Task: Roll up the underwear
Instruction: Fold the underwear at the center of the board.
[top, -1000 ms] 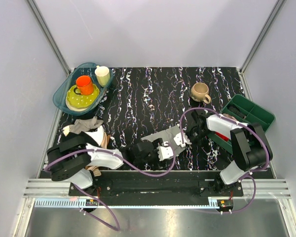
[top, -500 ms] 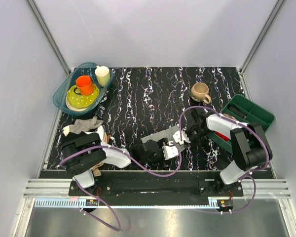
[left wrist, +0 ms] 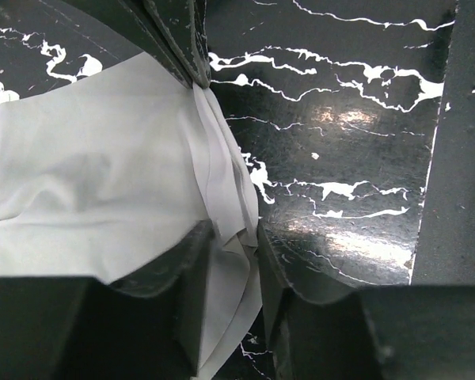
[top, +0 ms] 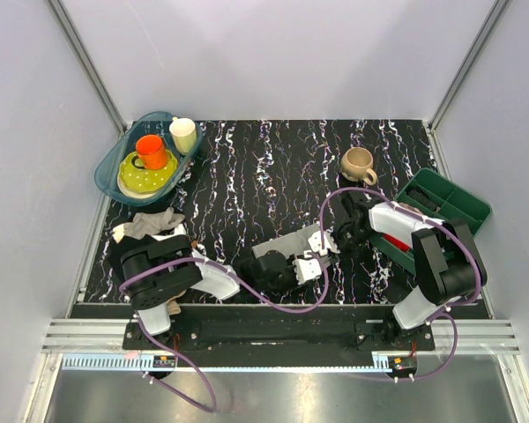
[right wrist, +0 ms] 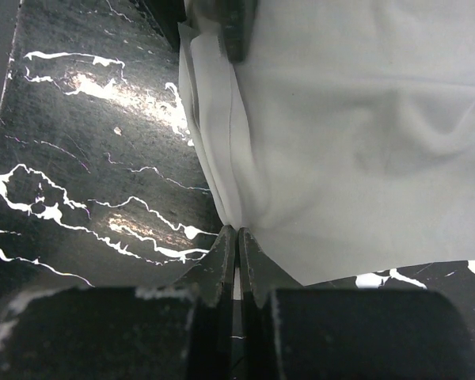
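The underwear (top: 286,241) lay spread on the black marbled desk (top: 264,167), left of the beige mug (top: 358,164) and nearer the arm bases than it was. Both arms met at the cloth's end on the mug's side.

The left pincer (left wrist: 228,247) was closing on that end. In its wrist view a bunched fold of several thin layers filled the narrow gap between its two dark fingers (left wrist: 191,269), and the rest of the light grey cloth spread out flat beyond them.

The right pincer (right wrist: 238,237) worked the same end, closer to the mug than the left one. Its jaws were pressed together with barely a slit between them, and the doubled hem ran straight into their tips (a thin pinch of fabric, as far as the wrist view showed).

A green tray (top: 463,210) sat right of the mug. A teal basin (top: 108,174) holding crockery stood far to the mug's left, at the desk's edge.
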`<state>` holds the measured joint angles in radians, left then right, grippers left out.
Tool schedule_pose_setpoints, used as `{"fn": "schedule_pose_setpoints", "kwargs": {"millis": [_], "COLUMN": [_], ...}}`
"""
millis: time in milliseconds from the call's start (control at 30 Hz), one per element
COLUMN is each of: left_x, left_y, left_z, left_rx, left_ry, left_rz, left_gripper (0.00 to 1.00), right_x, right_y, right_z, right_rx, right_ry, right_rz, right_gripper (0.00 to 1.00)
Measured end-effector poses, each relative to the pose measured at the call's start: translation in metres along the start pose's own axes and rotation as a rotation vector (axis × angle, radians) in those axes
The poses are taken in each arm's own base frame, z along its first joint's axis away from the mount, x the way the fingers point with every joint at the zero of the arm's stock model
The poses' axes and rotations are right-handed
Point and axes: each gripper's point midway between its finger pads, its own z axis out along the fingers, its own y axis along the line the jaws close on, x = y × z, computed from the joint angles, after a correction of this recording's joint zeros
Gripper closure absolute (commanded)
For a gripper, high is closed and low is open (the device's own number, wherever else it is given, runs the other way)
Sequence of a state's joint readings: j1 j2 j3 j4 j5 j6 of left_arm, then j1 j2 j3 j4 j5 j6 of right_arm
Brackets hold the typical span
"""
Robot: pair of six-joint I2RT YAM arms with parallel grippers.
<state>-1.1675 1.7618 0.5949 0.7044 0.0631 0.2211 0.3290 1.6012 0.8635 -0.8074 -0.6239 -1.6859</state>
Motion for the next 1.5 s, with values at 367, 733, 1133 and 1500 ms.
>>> {"fn": "schedule_pose_setpoints", "kwargs": {"millis": [367,733,1133,1500], "left_x": [0.003,-0.010,-0.004,0.006], "left_y": [0.000,0.040,0.086,0.104], "left_z": [0.000,-0.021,-0.030,-0.021], "left_rx": [0.009,0.004,-0.017,-0.008], "left_ry": [0.008,-0.065,-0.082,-0.015], "left_rz": [-0.026,-0.215,-0.403,-0.489], "left_gripper": [1.00,1.00,1.00,0.93], "right_x": [-0.007,-0.020,-0.023,-0.013], "right_y": [-0.001,-0.031,-0.083,-0.105], "right_z": [-0.003,-0.016,-0.017,-0.012], "right_rx": [0.001,0.037,0.058,0.093], "right_ry": [-0.026,-0.051,-0.080,-0.055], "right_rz": [0.040,0.085,0.223,0.333], "right_gripper": [0.96,0.97,0.97,0.89]}}
